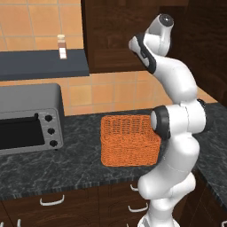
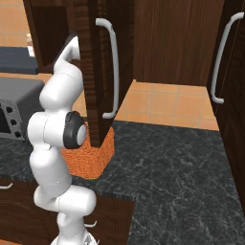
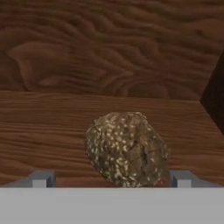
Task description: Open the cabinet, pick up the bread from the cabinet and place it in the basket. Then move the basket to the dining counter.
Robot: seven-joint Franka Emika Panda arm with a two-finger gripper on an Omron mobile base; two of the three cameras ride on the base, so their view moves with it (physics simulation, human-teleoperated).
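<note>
- Dark wood grain surrounded me on every side: the back wall and the shelf of the cabinet (image 2: 103, 62), whose door stood swung open in the right base view with its long silver bar handle (image 2: 112, 67) facing out.
- On that shelf lay the bread (image 3: 126, 148), a roundish, lumpy, brown-olive lump with pale speckles and a cracked crust, resting just ahead of me and between my two finger tips (image 3: 42, 178).
- My jaws (image 3: 112, 179) were spread as wide as they go, one tip either side of the bread, gripping nothing; I could not tell whether either tip touched it.
- I judged the opening of the cabinet done and the pick-up just about to begin; the bread was not yet lifted.
- Below, the basket (image 1: 129, 139) sat on the black speckled stone worktop (image 1: 66, 164), bright orange, woven, rectangular with upright sides, and I saw nothing inside it.
- Left to do, as I reckoned it: close on the bread, carry it down into the basket, then take the basket to the dining counter.
- Beside the basket stood a grey toaster oven (image 1: 29, 117) with a dark glass door and three knobs.
- A small spice jar (image 1: 62, 47) stood upright on a dark shelf above, against orange tiles (image 1: 106, 93).
</note>
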